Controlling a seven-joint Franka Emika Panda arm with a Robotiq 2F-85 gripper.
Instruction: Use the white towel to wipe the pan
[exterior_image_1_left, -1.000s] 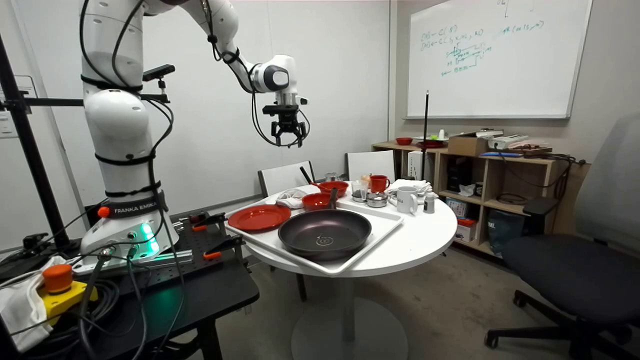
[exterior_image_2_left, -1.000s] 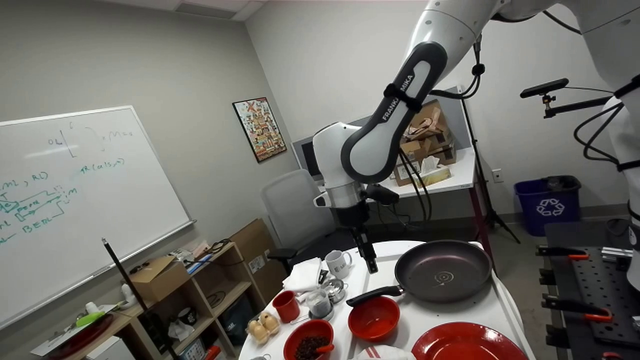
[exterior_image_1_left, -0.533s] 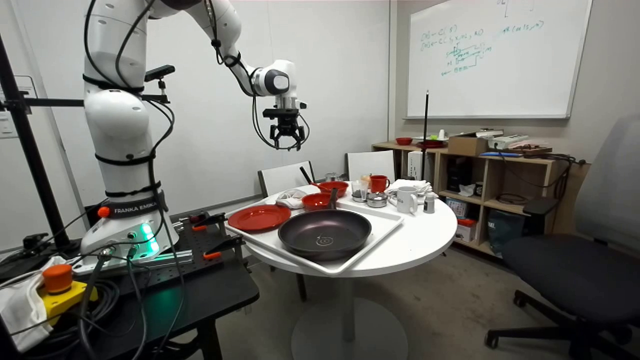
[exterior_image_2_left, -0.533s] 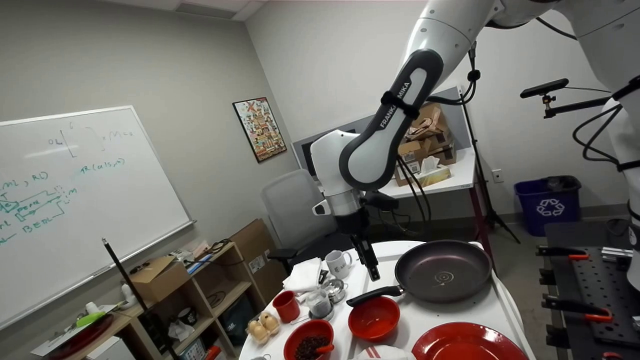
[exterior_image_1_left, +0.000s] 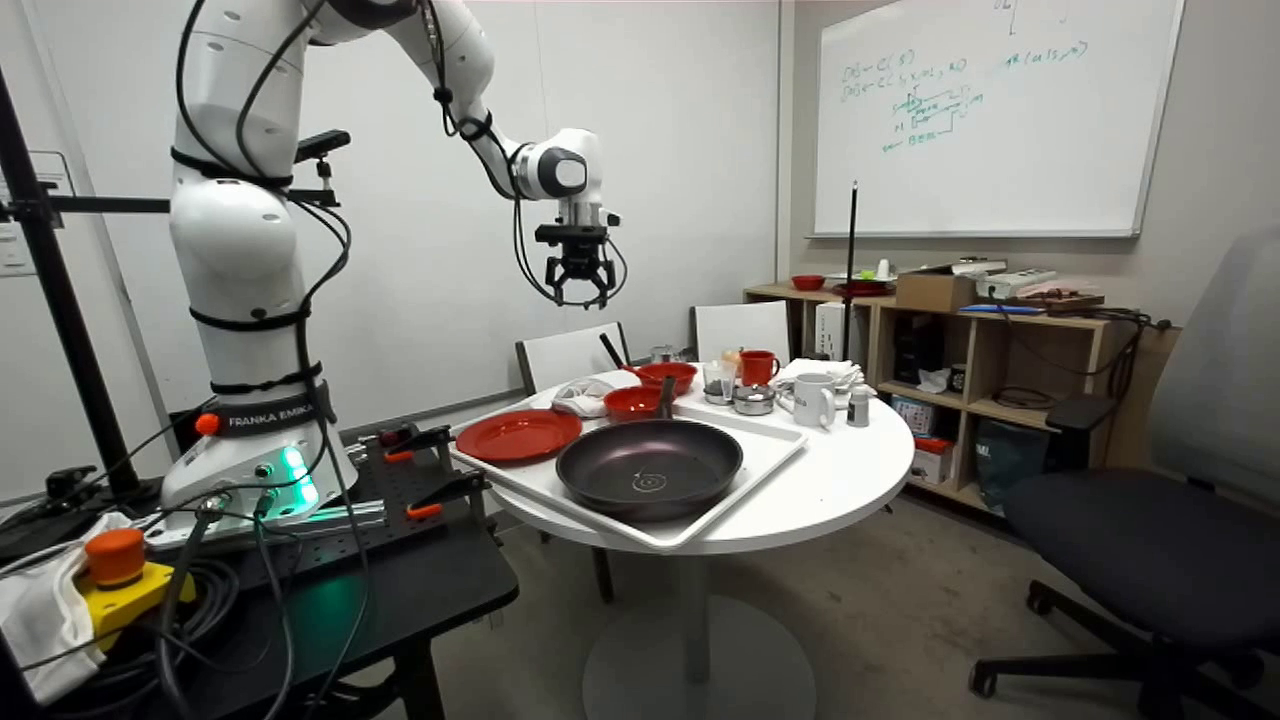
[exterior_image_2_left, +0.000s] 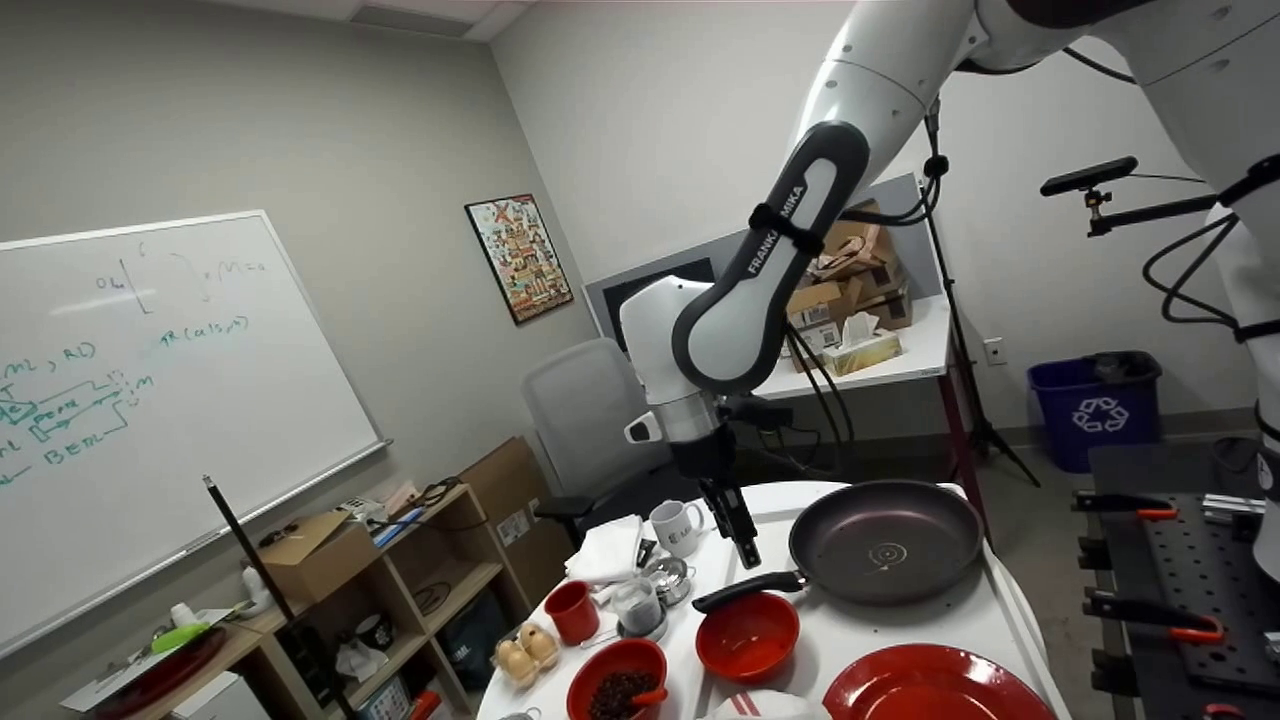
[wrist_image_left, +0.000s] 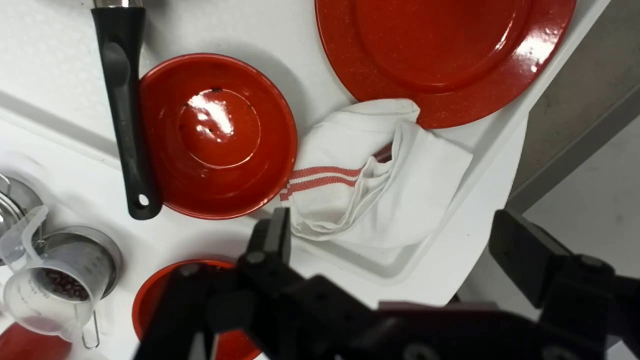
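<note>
Over there the pincer (exterior_image_1_left: 580, 299) hangs empty, fingers (wrist_image_left: 522, 255) wide apart, with the red-striped white towel (wrist_image_left: 387, 180) loosely bunched well below it, its longer side seeming to run from finger to finger

My wrist view is bright, the fingers (wrist_image_left: 525, 257) dark and out of focus; beyond them I get glare on a red bowl (wrist_image_left: 217, 137) and the red plate (wrist_image_left: 445, 57), soft shadow beside the bowl.
</note>
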